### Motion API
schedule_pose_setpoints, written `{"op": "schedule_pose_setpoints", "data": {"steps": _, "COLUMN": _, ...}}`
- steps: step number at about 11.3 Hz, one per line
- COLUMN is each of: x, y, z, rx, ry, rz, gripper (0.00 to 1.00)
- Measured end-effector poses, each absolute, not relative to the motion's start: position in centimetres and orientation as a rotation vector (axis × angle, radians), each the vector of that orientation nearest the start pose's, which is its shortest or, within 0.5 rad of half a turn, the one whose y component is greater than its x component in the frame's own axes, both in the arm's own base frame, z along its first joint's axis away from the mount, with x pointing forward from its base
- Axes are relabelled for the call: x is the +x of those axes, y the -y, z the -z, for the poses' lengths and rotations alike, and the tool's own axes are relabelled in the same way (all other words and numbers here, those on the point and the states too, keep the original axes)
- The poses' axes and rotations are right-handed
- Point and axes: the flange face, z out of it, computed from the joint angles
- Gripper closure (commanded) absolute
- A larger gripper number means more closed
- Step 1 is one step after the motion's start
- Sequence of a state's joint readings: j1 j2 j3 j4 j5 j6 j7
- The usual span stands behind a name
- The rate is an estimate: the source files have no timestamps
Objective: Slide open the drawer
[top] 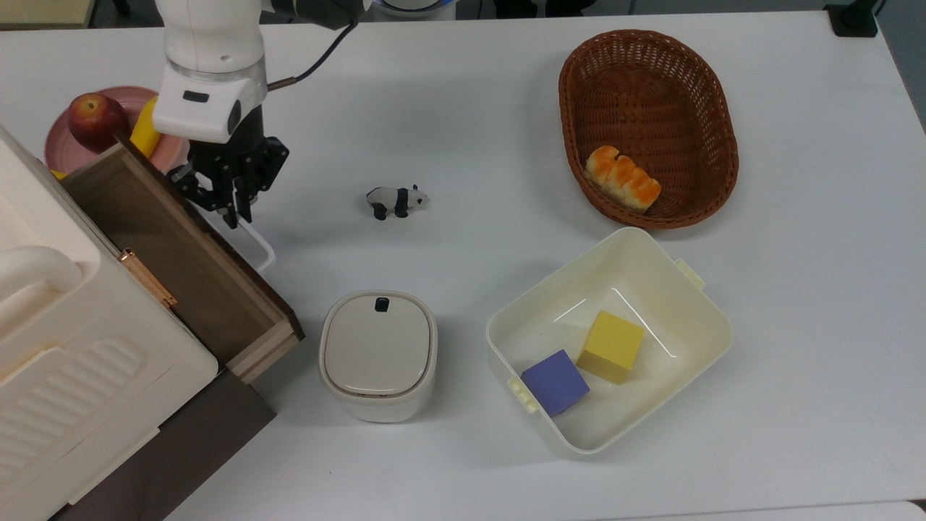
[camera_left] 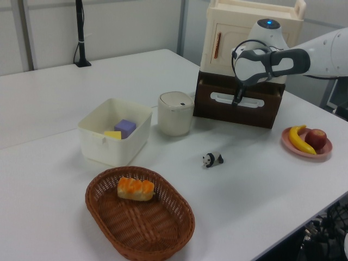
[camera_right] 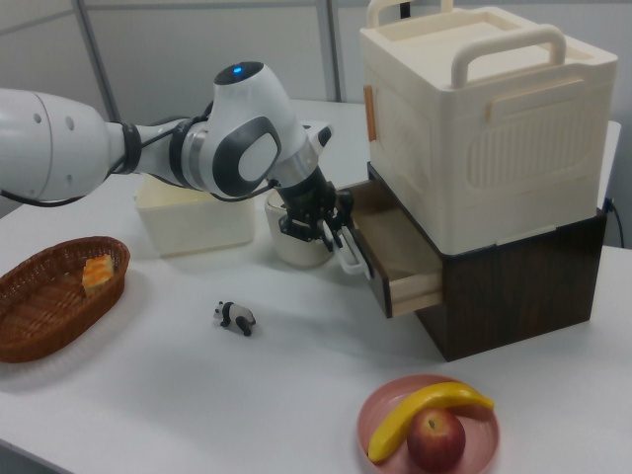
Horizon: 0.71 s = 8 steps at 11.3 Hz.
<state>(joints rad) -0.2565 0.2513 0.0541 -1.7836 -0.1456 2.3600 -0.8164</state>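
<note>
White loop handle [top: 249,242] sat clamped between your gripper's [top: 233,210] closed jaws, the drawer [top: 181,253] behind them partly out; you needed a straight, level pull so it wouldn't bind

Top view looking straight down on the table [top: 463,87], left and right views set lower at opposite sides, the panda toy [top: 396,200] shared near every frame's centre.
</note>
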Motion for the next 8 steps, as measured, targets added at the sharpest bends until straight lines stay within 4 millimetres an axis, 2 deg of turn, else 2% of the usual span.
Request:
{"op": "schedule_pose_setpoints", "data": {"steps": 2, "x": 63.70, "y": 12.69, "z": -44.79, "rx": -3.148, "ry": 1.164, "rz": 0.351, "gripper": 0.87}}
{"op": "schedule_pose_setpoints", "data": {"steps": 6, "x": 63.47, "y": 12.33, "z": -44.75, "rx": -3.144, "ry": 1.176, "rz": 0.340, "gripper": 0.87}}
{"op": "schedule_pose_setpoints", "data": {"steps": 7, "x": 63.47, "y": 12.32, "z": -44.75, "rx": -3.144, "ry": 1.177, "rz": 0.340, "gripper": 0.74}}
{"op": "schedule_pose_setpoints", "data": {"steps": 8, "x": 63.47, "y": 12.31, "z": -44.75, "rx": -3.144, "ry": 1.178, "rz": 0.339, "gripper": 0.67}}
